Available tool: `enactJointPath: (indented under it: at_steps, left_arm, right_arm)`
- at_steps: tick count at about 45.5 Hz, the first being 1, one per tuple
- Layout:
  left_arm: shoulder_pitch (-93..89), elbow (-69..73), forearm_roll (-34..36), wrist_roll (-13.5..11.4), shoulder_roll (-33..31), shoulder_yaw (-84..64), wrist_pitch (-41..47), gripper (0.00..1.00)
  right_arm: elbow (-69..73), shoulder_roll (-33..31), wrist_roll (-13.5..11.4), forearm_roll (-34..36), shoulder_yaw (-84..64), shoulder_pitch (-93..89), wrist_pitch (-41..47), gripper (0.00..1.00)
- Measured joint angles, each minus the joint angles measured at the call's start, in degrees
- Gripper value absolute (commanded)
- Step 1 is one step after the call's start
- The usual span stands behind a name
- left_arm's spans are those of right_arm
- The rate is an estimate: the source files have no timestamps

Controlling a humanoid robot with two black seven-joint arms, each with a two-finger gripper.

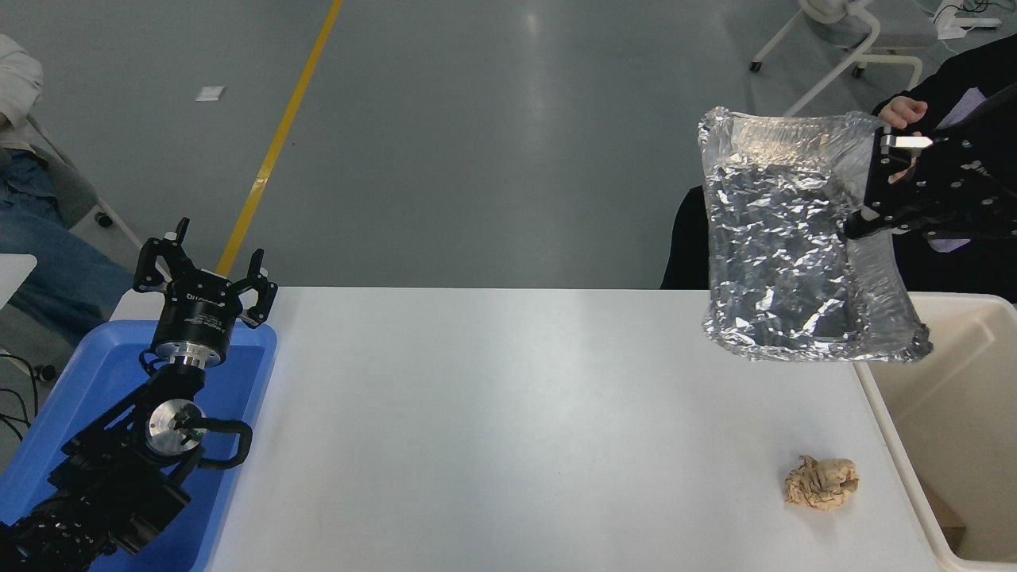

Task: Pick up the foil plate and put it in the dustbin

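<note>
The foil plate (786,238) is shiny, crinkled and roughly rectangular. It hangs in the air well above the table's far right corner, tilted with its inside facing me. My right gripper (870,187) comes in from the right edge and is shut on the plate's right rim. The dustbin (945,413), cream-beige with a thick rim, stands at the table's right side, below and just right of the plate. My left gripper (205,270) is parked open at the lower left, above the blue tray.
A crumpled tan paper ball (822,481) lies on the white table (508,413) near the bin. A shallow blue tray (95,381) sits at the left edge. A person in black (965,87) sits behind the plate at the far right. Another person (32,238) sits at the left.
</note>
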Motion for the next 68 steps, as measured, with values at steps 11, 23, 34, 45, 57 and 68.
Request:
enactJointPath:
  at_steps: [11, 23, 34, 45, 57, 68]
  left_arm:
    - [0.0, 0.0, -0.1, 0.0, 0.0, 0.0, 0.0, 0.99]
    - [0.0, 0.0, -0.1, -0.1, 0.0, 0.0, 0.0, 0.99]
    - [0.0, 0.0, -0.1, -0.1, 0.0, 0.0, 0.0, 0.99]
    - [0.0, 0.0, -0.1, -0.1, 0.0, 0.0, 0.1, 0.99]
    - [0.0, 0.0, -0.1, -0.1, 0.0, 0.0, 0.1, 0.99]
    - [0.0, 0.0, -0.1, -0.1, 0.0, 0.0, 0.1, 0.99]
  right_arm:
    - [-5.4, -6.9, 0.0, -0.3, -4.3, -5.0, 0.0, 0.0]
    - [-11.0, -12.2, -0.2, 0.1, -3.0, -19.3, -11.6, 0.0]
    - [-20.4, -15.3, -0.2, 0.3, 6.5, -38.5, -21.9, 0.0]
    - [-35.1, -17.2, -0.3, 0.3, 23.3, -60.5, -26.1, 0.0]
    - [-52.2, -15.6, -1.6, -0.3, 37.5, -80.1, -27.8, 0.0]
    - [-64.9, -9.9, -3.9, -0.1, 44.2, -92.2, -28.6, 0.0]
